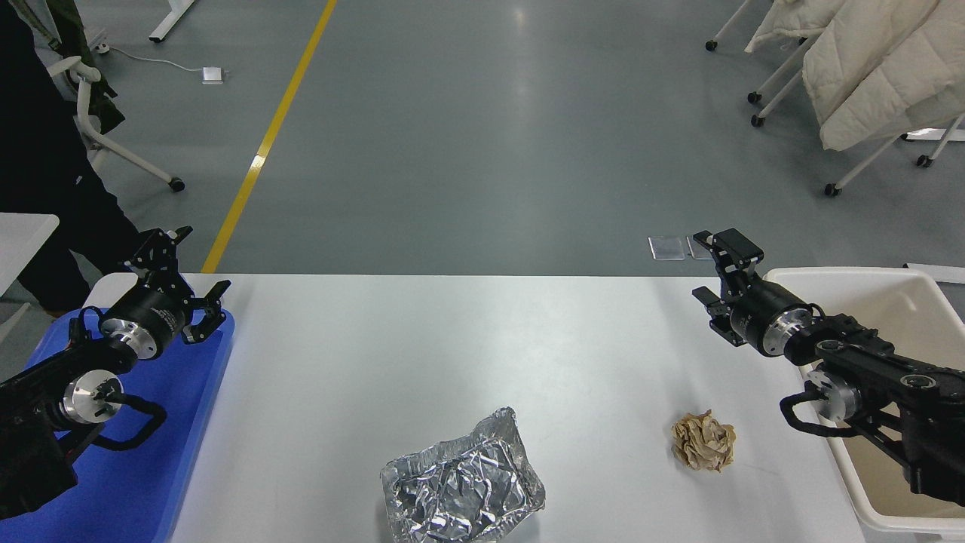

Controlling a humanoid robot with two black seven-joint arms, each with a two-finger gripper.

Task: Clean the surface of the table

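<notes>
The white table surface (452,339) fills the middle of the head view. On it lie a crumpled silver foil container (461,490) at the front centre and a crumpled brown paper ball (703,441) to its right. My right gripper (709,268) is open and empty, raised over the table's far right edge, well behind the paper ball. My left gripper (197,279) is open and empty, held above the far end of the blue tray.
A blue plastic tray (151,483) lies along the table's left edge under the left arm. A cream-white deep bin (867,280) stands off the table's right edge under the right arm. A person in dark clothing (45,173) stands at the far left.
</notes>
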